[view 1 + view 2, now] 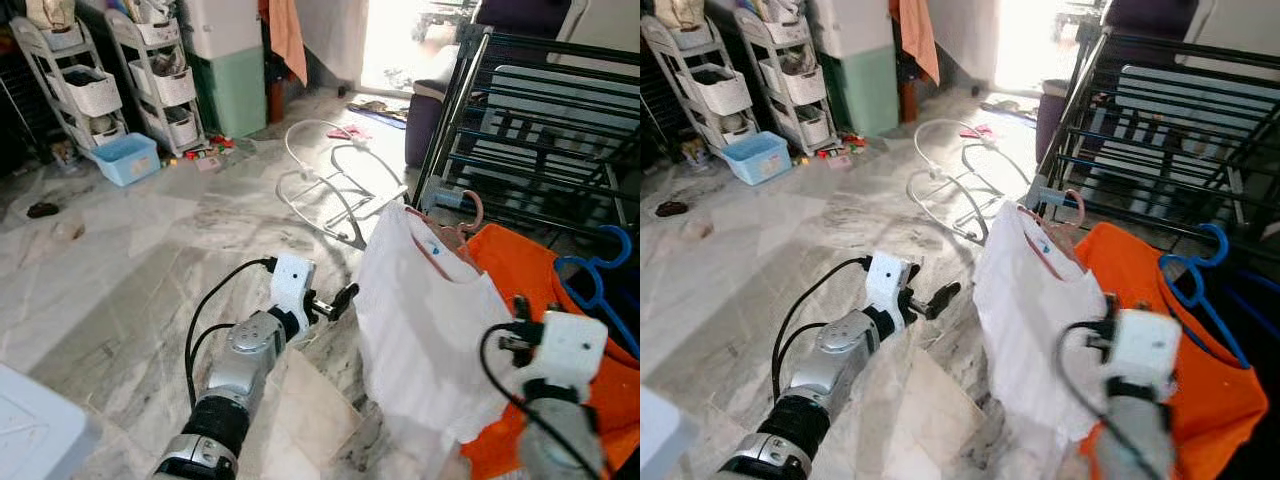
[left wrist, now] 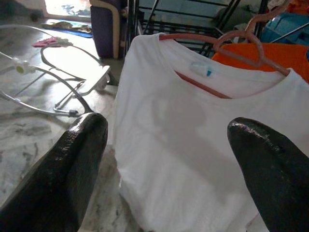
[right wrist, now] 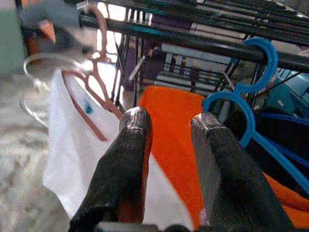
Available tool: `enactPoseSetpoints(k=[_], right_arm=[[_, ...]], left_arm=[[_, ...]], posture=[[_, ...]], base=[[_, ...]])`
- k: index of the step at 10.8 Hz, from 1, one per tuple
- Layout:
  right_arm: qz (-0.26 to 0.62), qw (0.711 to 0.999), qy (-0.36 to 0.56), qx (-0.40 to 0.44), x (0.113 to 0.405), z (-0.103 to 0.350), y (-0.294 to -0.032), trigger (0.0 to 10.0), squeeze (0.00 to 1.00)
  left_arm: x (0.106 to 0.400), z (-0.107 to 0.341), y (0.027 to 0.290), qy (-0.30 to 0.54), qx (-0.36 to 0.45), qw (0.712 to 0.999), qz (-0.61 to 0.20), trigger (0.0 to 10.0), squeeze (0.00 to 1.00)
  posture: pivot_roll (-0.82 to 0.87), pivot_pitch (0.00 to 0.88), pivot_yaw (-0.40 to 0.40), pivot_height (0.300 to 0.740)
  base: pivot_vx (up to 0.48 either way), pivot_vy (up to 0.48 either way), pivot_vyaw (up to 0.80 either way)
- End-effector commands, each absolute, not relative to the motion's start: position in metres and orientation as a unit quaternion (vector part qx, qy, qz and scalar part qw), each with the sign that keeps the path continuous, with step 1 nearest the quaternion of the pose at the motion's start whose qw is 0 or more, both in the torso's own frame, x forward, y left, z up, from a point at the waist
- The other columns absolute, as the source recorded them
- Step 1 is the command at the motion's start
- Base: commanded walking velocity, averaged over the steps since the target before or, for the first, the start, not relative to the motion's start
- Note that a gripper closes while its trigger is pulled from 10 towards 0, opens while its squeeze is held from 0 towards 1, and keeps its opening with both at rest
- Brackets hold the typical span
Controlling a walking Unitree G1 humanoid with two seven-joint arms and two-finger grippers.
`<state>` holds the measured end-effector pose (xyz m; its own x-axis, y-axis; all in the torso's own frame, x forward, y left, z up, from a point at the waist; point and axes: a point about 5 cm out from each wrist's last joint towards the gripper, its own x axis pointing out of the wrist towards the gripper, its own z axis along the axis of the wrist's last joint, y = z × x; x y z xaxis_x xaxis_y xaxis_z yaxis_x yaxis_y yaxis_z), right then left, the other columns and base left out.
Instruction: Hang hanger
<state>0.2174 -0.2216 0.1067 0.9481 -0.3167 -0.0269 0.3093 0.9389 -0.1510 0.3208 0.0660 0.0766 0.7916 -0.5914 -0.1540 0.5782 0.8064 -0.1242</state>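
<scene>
Left pincer gapes wide beside the white shirt; right pincer, seemingly narrow, faces the drying rack.

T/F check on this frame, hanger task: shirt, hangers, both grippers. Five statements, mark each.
1. The white T-shirt is on a pink hanger. True.
2. The left gripper is shut on the shirt. False: its fingers stand wide apart, short of the shirt.
3. A blue hanger hooks over the black drying rack. True.
4. The orange garment lies on the floor by the blue bin. False: it hangs at the rack beside the shirt.
5. The right gripper is at the shirt and orange garment. True.
</scene>
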Motion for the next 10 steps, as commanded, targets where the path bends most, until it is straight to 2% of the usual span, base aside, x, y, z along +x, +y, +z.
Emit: enactPoseSetpoints(k=[1,2,5,8,9,10], right_arm=[[-0.158,0.984,0.03,-0.074,0.219,0.109,-0.229,10.0,0.0],[-0.144,0.986,0.043,-0.078,0.22,0.11,-0.242,10.0,0.0],[-0.071,0.992,0.075,-0.075,0.23,0.107,-0.252,10.0,0.0],[0.006,0.991,0.128,-0.046,0.267,0.102,-0.281,10.0,0.0],[0.007,0.988,0.139,-0.06,0.284,0.101,-0.291,10.0,0.0],[0.008,0.988,0.147,-0.037,0.296,0.1,-0.294,10.0,0.29]], left_arm=[[0.324,0.081,0.065,0.09,-0.03,0.946,-0.31,10.0,0.0],[0.326,0.081,0.067,0.09,-0.035,0.947,-0.305,10.0,0.0],[0.324,0.08,0.067,0.097,-0.053,0.949,-0.295,10.0,0.0],[0.315,0.078,0.081,0.111,-0.038,0.944,-0.309,10.0,0.0],[0.309,0.077,0.084,0.12,-0.053,0.933,-0.335,10.0,0.0],[0.304,0.079,0.085,0.119,-0.057,0.926,-0.354,10.0,0.0]], posture=[[0.02,0.005,-0.035,0.74],[0.02,0.013,-0.042,0.74],[0.03,0.037,-0.047,0.74],[0.08,0.118,-0.029,0.74],[0.11,0.138,-0.026,0.74],[0.12,0.146,-0.027,0.74]], base=[[0.0,0.0,0.0],[0.0,0.0,0.0],[0.0,0.0,0.0],[0.0,0.0,0.0],[0.0,0.0,0.0],[0.0,0.0,0.0]])
